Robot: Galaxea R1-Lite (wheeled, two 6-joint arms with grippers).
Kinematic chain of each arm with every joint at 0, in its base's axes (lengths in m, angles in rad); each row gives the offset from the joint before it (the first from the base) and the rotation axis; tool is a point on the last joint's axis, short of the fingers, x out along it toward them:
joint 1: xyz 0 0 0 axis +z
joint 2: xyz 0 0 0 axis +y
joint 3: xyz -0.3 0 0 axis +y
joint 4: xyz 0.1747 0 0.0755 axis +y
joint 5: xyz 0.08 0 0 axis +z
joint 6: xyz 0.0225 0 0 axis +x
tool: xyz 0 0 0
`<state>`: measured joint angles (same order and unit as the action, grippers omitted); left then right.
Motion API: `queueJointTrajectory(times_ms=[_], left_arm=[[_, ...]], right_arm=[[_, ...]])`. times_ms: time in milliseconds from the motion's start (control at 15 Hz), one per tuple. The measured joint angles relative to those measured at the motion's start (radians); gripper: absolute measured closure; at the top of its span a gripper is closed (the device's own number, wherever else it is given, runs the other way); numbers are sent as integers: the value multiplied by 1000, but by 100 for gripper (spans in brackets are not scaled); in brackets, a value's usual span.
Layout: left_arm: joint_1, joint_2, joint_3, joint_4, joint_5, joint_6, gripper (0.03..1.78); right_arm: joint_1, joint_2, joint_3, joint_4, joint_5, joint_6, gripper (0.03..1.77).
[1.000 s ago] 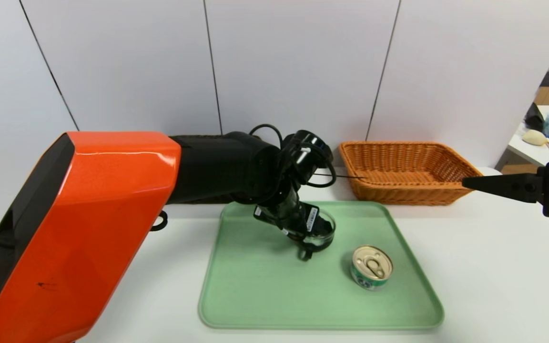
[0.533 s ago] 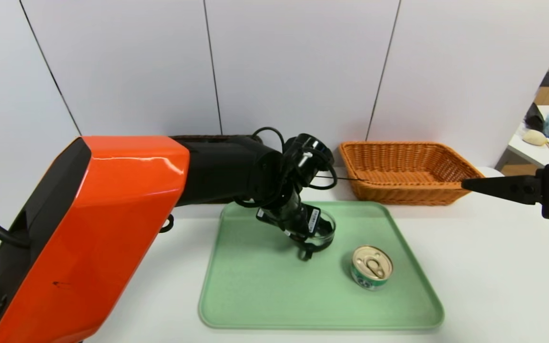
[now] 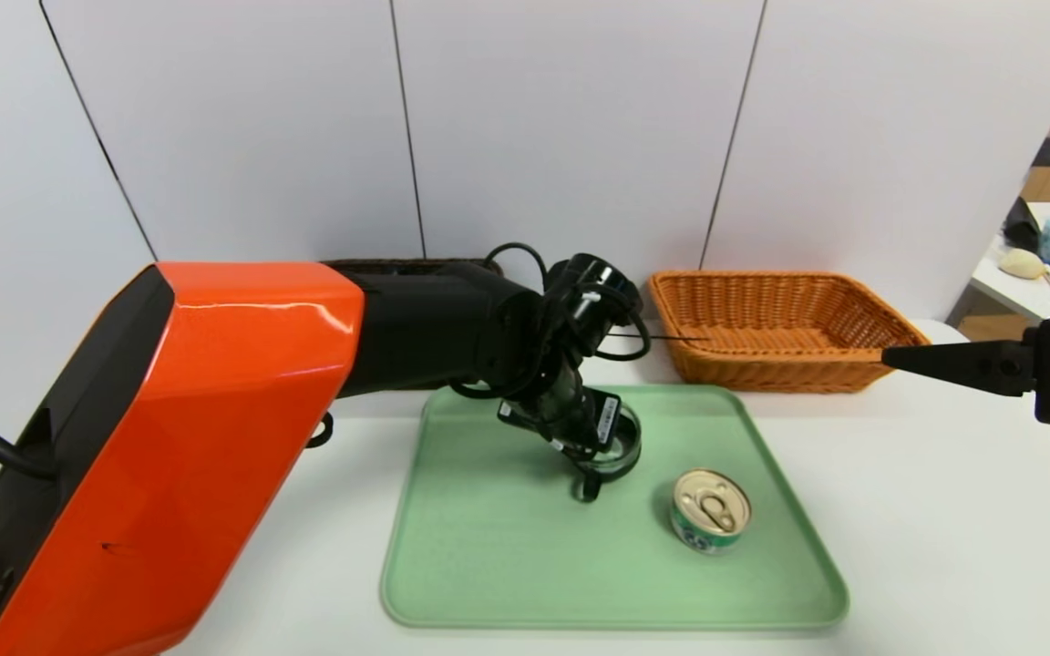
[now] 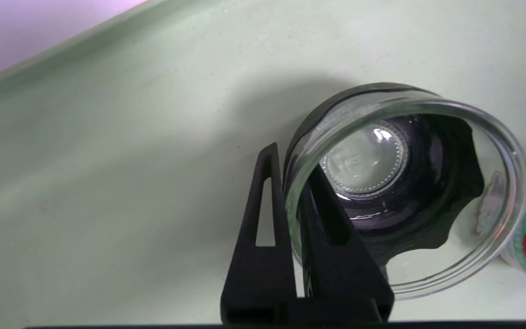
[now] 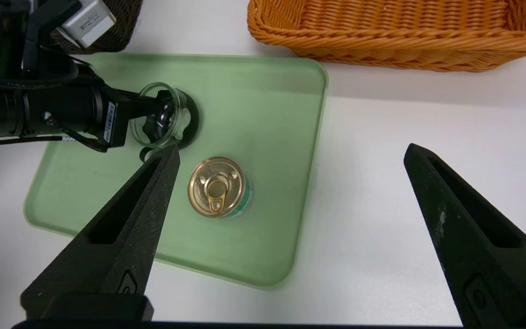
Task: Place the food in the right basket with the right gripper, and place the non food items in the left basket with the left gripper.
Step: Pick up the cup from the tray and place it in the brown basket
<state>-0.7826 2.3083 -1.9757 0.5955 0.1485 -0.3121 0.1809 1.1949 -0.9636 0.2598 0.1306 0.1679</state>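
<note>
Starting at the left, I see the dark brown basket (image 3: 352, 266) behind my left arm and farther back than its fingers, partly hidden by the arm, so I can't make out what it holds. Next comes my left gripper (image 4: 292, 157), low over the green tray (image 3: 507, 556), its fingers pinching the wall of the clear glass cup (image 4: 502, 246): one finger goes down inside the rim, the other lies against the outside. The cup is upright, and its black handle (image 3: 589, 487) sticks out on the near side of those fingers. I can't tell whether its base touches the tray. Farther right and nearer me than the left fingers, the round tin can (image 3: 712, 510) stands upright on the tray, gold pull-tab lid up, apart from the cup and from both grippers. The orange-tan basket (image 3: 780, 364) sits on the white bench (image 3: 944, 547) behind the tray, between the two grippers and farther back than the left fingers. At the far right I have my right gripper (image 5: 293, 147) near that basket's right end, fingers spread wide with nothing between them.
</note>
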Motion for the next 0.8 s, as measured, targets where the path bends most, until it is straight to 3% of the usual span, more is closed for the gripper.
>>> queueJointTrajectory(times_ms=[467, 800], left_arm=[[-1, -26, 1, 5, 1, -2, 169], [-5, -158, -3, -42, -14, -1, 170]], right_arm=[[1, -3, 6, 1, 0, 0, 10], [2, -12, 31, -1, 0, 0, 10]])
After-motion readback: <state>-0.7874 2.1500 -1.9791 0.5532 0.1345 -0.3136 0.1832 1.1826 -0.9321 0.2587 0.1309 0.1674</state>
